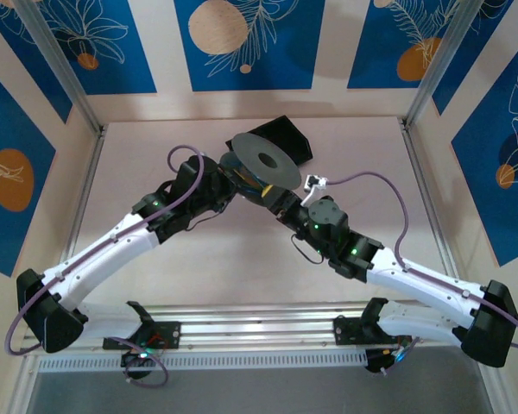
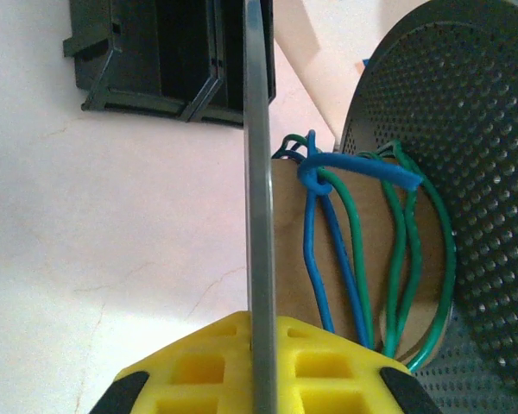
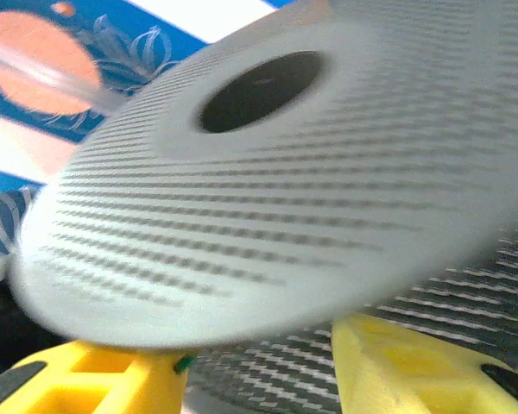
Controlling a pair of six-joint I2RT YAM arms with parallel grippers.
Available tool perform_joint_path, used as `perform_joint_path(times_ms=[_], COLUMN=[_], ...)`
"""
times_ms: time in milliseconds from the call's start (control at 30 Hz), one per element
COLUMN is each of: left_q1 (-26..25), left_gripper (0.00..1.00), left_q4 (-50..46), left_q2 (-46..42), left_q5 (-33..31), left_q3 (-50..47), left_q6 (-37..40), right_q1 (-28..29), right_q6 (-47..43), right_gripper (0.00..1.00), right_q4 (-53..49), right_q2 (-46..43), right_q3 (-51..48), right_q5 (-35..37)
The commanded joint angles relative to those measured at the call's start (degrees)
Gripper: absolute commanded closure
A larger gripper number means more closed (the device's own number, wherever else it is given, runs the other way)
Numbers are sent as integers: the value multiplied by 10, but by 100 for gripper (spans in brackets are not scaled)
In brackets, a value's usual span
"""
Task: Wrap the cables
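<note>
I judge the wrap half done: the cables (image 2: 363, 165) loop loosely round the cardboard core (image 2: 287, 250). My left pincer (image 2: 261, 335) pinches the flange (image 2: 257, 129); my right pincer (image 3: 259, 358) stands spread. Next comes regrasping a slack strand.

We saw the spool (image 3: 268, 198) blurred at the right wrist; the lower ends of the cables (image 2: 363, 164) lay hidden behind the left gripper (image 2: 261, 366).

Thin blue and green cables (image 2: 363, 166) are wound in slack, uneven loops around the brown core (image 2: 289, 276) of a spool (image 2: 466, 129), between its perforated discs.
</note>
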Motion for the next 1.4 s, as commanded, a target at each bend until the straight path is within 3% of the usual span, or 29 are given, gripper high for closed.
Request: perform_joint_path(times_ms=[0, 200, 467, 633, 700, 1100, 1367], left_q1=[-8, -9, -8, -7, -5, 5, 5], left_gripper=[100, 100, 100, 100, 100, 100, 100], left_q4=[36, 20, -19, -60, -75, -242, -310], left_q2=[-13, -3, -8, -28, -38, -139, -221], left_q5=[8, 13, -13, -51, -62, -65, -44], left_q3=[44, 67, 91, 108, 116, 164, 124], left_q6=[20, 40, 90, 154, 186, 437, 485], right_q1=[13, 22, 27, 27, 25, -1, -5], right_q6=[-106, -197, -224, -262, -288, -391, -375], right_gripper=[50, 44, 39, 22, 0, 1, 1], right_q4=[18, 18, -4, -67, -103, -375, -388], right_q2=[2, 29, 22, -37, -72, -221, -224], right_q3=[46, 103, 140, 159, 162, 159, 118], right_q5=[-34, -118, -179, -200, -201, -169, -189])
